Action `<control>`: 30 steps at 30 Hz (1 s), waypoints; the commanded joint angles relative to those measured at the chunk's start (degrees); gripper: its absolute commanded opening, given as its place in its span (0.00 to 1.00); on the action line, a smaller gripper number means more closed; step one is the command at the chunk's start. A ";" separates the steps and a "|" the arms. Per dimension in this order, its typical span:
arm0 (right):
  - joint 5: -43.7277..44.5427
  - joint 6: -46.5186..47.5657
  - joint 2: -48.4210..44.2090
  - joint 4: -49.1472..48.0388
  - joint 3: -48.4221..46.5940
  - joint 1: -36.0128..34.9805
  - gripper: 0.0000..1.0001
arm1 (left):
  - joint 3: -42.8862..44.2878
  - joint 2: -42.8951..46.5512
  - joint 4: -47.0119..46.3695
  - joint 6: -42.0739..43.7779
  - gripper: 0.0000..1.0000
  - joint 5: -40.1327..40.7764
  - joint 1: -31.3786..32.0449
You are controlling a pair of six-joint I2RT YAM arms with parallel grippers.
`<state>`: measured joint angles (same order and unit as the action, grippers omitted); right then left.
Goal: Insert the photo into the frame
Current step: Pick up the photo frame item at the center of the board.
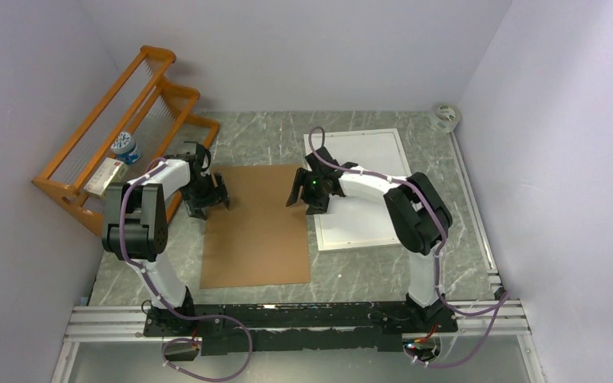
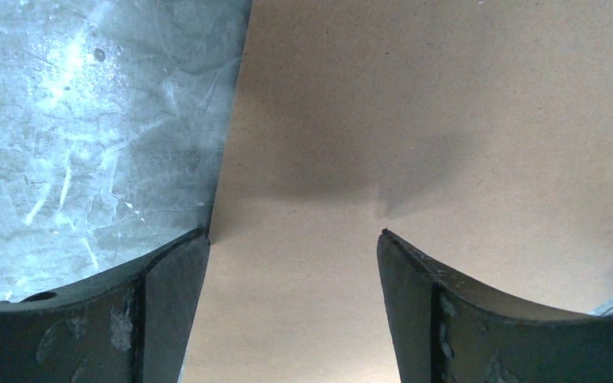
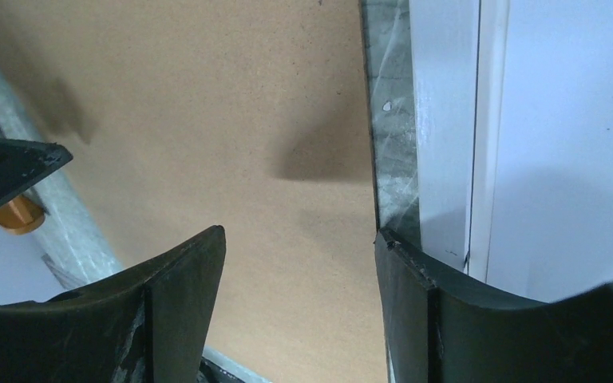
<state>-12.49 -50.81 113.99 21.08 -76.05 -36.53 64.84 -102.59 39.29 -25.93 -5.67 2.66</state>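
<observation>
Frame: the white frame [image 1: 351, 134] lies flat on the right half of the grey marbled table [image 1: 263, 136], under the right arm. The field inside its border is plain white.
Photo: no printed side is showing anywhere. I cannot tell whether the white field is the print lying face down.
Brown board: a plain brown board [image 1: 255, 231] lies flat in the middle, just beside the frame's left edge. Only a thin strip of table is between them.
Left gripper: the left gripper [image 1: 210, 201] hovers low over the board's left edge with its jaws wide apart, and nothing is between them.
Right gripper: the right gripper [image 1: 307, 194] hangs over the board's right edge, next to the frame's left rail. It is also spread wide and holds nothing.
In the way: the right arm reaches across the frame and covers part of it. The board takes the ground between the two grippers.
Around: an orange wooden rack [image 1: 160, 56] stands at the left wall, holding a small jar [image 1: 125, 148] and a box [image 1: 104, 175]. A tape roll [image 1: 445, 117] sits in the far right corner.
</observation>
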 commanded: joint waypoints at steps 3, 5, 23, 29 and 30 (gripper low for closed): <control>-11.97 -3.25 -5.87 -20.46 3.90 -1.88 0.70 | -2.90 -3.79 2.34 -1.72 0.82 -8.50 1.30; -12.89 -3.24 -7.26 -22.98 5.08 -1.81 0.70 | -2.58 -3.93 2.52 -1.59 0.82 -8.32 1.30; -13.67 -3.70 -16.13 -32.04 15.93 3.65 0.70 | -4.11 -3.43 -3.89 0.30 0.80 -20.63 2.61; -9.99 -0.47 -15.99 -28.82 17.44 7.39 0.69 | -5.76 -3.91 -8.80 -0.92 0.79 -26.18 4.73; -9.51 0.17 -16.00 -28.43 17.58 8.05 0.69 | -5.88 -4.00 -8.98 -1.08 0.79 -26.29 4.85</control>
<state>-19.03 -51.29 99.74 -3.55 -58.78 -28.67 63.09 -102.06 37.36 -23.86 -15.94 2.87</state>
